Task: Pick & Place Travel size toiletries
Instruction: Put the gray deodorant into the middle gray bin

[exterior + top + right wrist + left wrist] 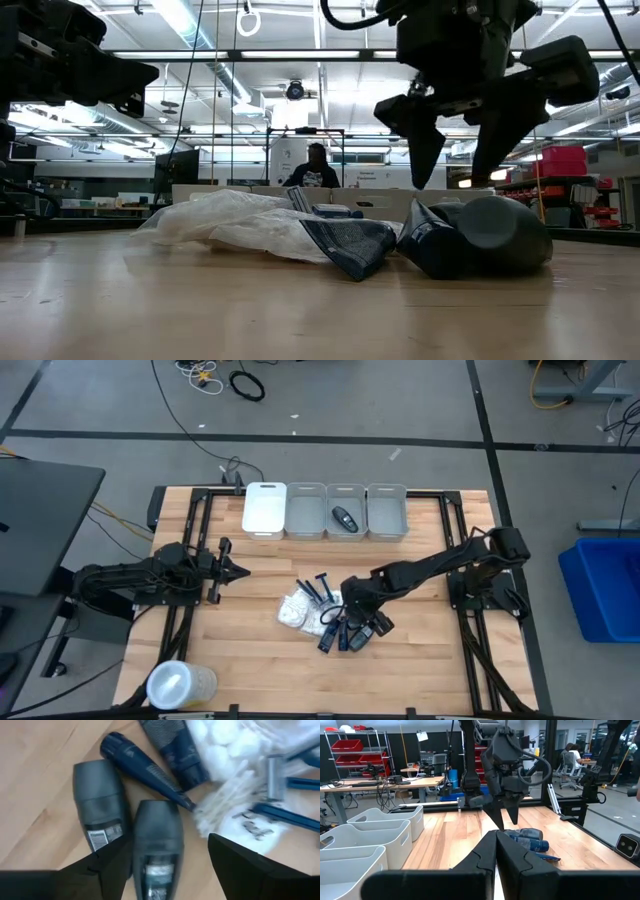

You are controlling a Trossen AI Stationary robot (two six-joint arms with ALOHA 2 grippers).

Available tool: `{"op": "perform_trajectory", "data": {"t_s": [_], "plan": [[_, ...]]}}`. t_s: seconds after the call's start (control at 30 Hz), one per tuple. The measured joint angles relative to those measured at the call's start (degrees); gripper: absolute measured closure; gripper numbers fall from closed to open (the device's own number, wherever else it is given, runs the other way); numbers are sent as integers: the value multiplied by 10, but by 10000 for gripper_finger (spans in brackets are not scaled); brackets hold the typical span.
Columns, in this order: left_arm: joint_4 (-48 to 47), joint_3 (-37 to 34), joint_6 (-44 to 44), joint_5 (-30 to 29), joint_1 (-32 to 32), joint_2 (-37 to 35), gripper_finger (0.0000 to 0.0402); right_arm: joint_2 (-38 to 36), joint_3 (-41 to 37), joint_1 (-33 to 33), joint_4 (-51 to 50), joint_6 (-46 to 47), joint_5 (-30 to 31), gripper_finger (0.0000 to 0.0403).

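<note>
Right gripper point(352, 622), fingers spread and grasping nothing, poised above the heap of travel size toiletries point(325, 616) at mid-table, its fingers straddling one grey oblong container point(156, 847) beside a second point(97, 802). Blue razors point(318, 589), white packets point(300, 610) and dark tubes point(172, 747) adjoin; another dark item, seemingly a container, lies in a white bin point(346, 527). Left gripper point(236, 570), fingers clenched, waits well apart at the table's left.

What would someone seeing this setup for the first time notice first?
Probably the right gripper, jaws open, hanging over the pile of toiletries near the middle of the table, straddling a dark oblong container. Next, the row of white bins along the far edge, one holding a single dark item. The left gripper waits shut at the left, and a clear round tub stands at the near left corner.
</note>
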Motion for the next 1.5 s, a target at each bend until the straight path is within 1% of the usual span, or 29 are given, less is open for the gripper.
{"op": "perform_trajectory", "data": {"t_s": [0.37,0.93,1.37,1.5], "plan": [[0,0,0,0,0,0,385,32,0,1,7,0,-2,119],[0,0,0,0,0,0,386,79,0,2,8,0,8,144],[0,0,0,0,0,0,385,80,0,2,8,0,8,176],[0,0,0,0,0,0,385,80,0,2,8,0,8,174]]}}
